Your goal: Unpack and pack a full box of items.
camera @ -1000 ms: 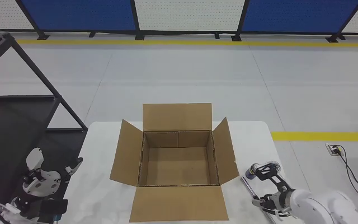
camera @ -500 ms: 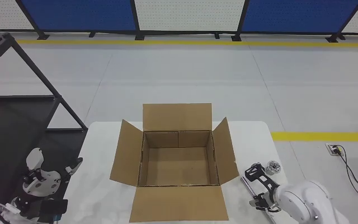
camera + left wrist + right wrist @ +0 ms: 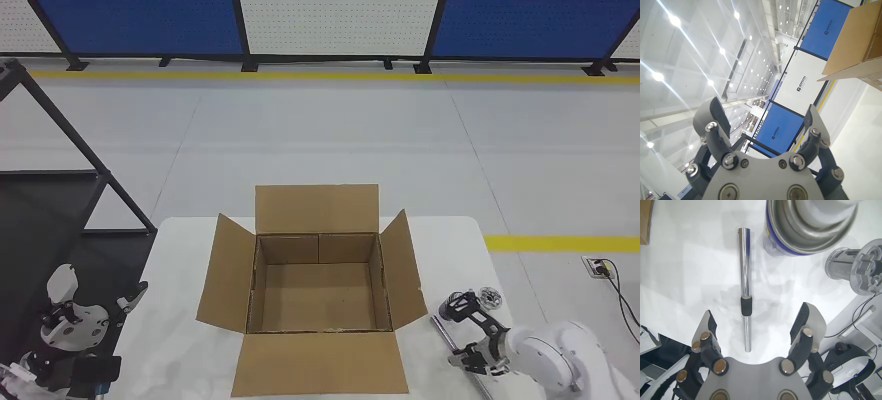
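An open cardboard box (image 3: 320, 345) sits mid-table with all flaps spread and nothing visible inside. To its right lies a chrome tube (image 3: 745, 275) with a black band, also seen as the tube (image 3: 443, 333) in the top view. Beside it stand a metal canister (image 3: 806, 228) with a blue band and a grey plastic filter part (image 3: 853, 270). My right gripper (image 3: 757, 317) hovers open just above the tube, one finger on either side of it and not touching it. My left gripper (image 3: 762, 117) is open and holds nothing. It points up at the ceiling beside the table's left edge.
A black metal rack (image 3: 50, 200) stands off the table's left side. The box's left flap (image 3: 853, 47) rises close to the left gripper. The canister (image 3: 458, 301) and filter part (image 3: 488, 296) crowd the strip of table (image 3: 440, 240) right of the box.
My right gripper has come down and shifted left, off the filter part, and now sits over the tube. The left arm has not moved.
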You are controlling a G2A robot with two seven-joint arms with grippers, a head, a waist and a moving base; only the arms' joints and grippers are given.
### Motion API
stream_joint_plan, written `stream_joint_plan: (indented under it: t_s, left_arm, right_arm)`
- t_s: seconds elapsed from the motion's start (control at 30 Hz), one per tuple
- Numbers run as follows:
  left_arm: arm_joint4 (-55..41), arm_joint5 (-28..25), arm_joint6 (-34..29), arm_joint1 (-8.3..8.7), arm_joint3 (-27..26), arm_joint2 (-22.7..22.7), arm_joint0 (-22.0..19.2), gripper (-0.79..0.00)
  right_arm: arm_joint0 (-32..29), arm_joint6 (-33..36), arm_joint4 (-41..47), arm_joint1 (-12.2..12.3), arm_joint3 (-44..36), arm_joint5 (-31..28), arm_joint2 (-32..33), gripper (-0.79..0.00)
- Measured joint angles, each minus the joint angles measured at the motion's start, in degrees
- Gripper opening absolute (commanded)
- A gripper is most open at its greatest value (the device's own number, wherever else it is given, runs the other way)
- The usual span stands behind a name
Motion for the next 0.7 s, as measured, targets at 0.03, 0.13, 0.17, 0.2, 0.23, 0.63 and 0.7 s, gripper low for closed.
stream_joint_plan:
  t_s: [0.03, 0.13, 0.17, 0.2, 0.23, 0.63, 0.7]
  left_arm:
    - [0.0, 0.0, 0.0, 0.00, 0.0, 0.0, 0.0, 0.000]
    - [0.0, 0.0, 0.0, 0.00, 0.0, 0.0, 0.0, 0.000]
    - [0.0, 0.0, 0.0, 0.00, 0.0, 0.0, 0.0, 0.000]
    - [0.0, 0.0, 0.0, 0.00, 0.0, 0.0, 0.0, 0.000]
    - [0.0, 0.0, 0.0, 0.00, 0.0, 0.0, 0.0, 0.000]
    - [0.0, 0.0, 0.0, 0.00, 0.0, 0.0, 0.0, 0.000]
    - [0.0, 0.0, 0.0, 0.00, 0.0, 0.0, 0.0, 0.000]
  right_arm:
    - [-0.2, -0.3, 0.5, 0.1, 0.4, -0.6, 0.5, -0.215]
    - [-0.9, -1.0, 1.1, 0.3, 0.7, -2.0, 1.0, -0.222]
    - [-1.2, -1.2, 1.2, 0.4, 0.6, -2.7, 1.0, -0.268]
    - [-1.4, -1.4, 1.2, 0.4, 0.4, -3.3, 1.0, -0.302]
    - [-1.8, -1.7, 1.0, 0.5, 0.1, -3.7, 1.0, -0.332]
    - [-3.3, -2.2, -2.8, 0.8, -3.2, -3.6, -0.3, -0.453]
    - [-3.2, -2.0, -3.5, 0.8, -3.4, -3.2, -1.0, -0.446]
